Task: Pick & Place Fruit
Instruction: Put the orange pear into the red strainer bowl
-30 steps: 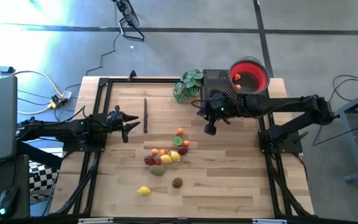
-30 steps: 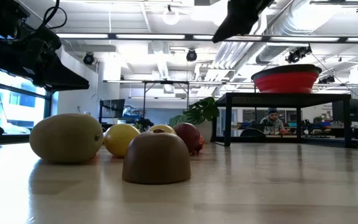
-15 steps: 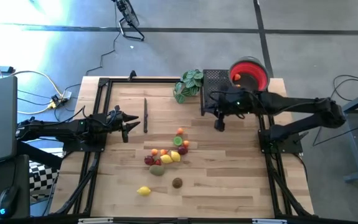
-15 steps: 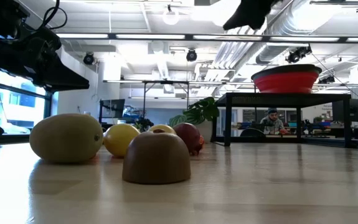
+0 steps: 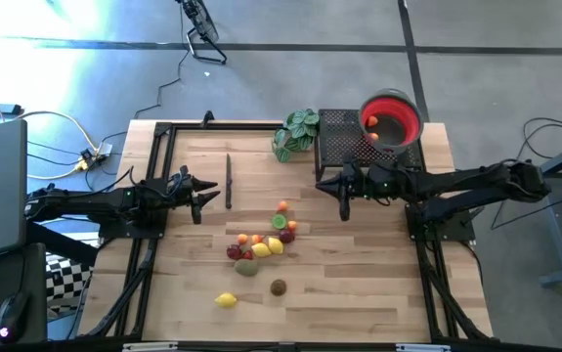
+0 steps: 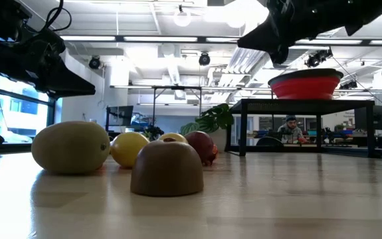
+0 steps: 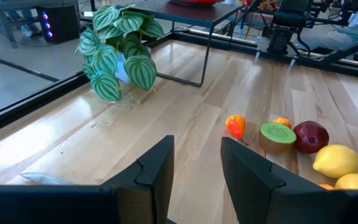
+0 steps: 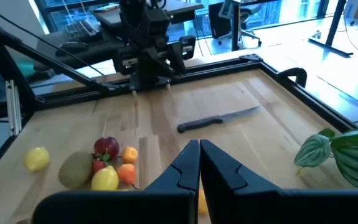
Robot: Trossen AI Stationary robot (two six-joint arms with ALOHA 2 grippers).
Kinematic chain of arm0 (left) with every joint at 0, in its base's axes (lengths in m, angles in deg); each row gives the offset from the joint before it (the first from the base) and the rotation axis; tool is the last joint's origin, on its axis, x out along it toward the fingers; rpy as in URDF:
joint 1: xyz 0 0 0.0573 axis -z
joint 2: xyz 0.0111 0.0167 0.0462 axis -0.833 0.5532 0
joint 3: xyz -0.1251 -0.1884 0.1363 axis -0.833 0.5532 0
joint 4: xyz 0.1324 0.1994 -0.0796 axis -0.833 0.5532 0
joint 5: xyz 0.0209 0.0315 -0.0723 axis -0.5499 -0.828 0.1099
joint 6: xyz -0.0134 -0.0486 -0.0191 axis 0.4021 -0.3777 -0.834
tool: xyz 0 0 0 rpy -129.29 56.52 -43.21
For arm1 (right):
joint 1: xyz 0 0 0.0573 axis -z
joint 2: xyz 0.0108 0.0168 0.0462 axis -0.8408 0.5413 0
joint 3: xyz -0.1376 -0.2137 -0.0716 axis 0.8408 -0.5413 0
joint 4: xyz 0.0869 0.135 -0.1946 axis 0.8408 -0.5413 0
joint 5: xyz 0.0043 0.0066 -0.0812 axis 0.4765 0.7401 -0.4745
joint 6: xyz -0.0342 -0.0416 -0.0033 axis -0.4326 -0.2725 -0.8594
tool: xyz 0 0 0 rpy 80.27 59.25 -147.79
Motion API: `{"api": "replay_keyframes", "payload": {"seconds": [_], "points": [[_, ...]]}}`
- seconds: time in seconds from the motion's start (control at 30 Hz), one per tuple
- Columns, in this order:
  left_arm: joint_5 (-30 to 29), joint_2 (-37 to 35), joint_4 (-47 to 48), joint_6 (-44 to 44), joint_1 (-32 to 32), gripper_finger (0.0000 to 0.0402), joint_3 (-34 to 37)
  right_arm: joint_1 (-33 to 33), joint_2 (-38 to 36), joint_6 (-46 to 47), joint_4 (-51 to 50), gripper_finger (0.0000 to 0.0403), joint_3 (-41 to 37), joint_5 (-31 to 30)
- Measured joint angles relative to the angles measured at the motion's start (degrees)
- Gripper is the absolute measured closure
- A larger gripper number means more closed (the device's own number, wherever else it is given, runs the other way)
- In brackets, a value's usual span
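My right gripper [image 5: 345, 208] hangs above the tabletop [image 5: 359, 284] with its fingers pressed together and nothing between them, just in front of the black stand [image 5: 339, 132] that carries the red bowl [image 5: 391, 118]. My left gripper [image 5: 220, 197] waits over the left side of the tabletop, its fingers [image 7: 160, 171] partly spread and empty, near a knife [image 5: 229, 180]. Most of the fruit [image 5: 263, 242] lies clustered between my two grippers toward the front, with a yellow one [image 5: 226, 300] and a brown one [image 5: 278, 286] lying apart closer to the front edge, and two orange pieces [image 5: 371, 121] inside the bowl. A leafy plant [image 5: 297, 132] stands beside the stand
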Motion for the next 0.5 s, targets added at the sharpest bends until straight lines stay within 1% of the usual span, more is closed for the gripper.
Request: {"api": "replay_keyframes", "payload": {"seconds": [0.17, 0.27, 0.5], "points": [[-0.01, 0.00, -0.07, 0.00, 0.00, 0.0274, 0.00, 0.04, 0.00, -0.31, -0.02, 0.0398, -0.20, -0.11], [-0.01, 0.00, -0.09, -0.63, 0.00, 0.0274, 0.00, 0.02, 0.02, -2.14, -0.05, 0.0398, -0.20, -0.11], [-0.07, 0.00, -0.48, -7.12, 0.00, 0.0274, 0.02, 0.02, 0.02, -9.92, -0.04, 0.0398, -0.20, -0.07]]}}
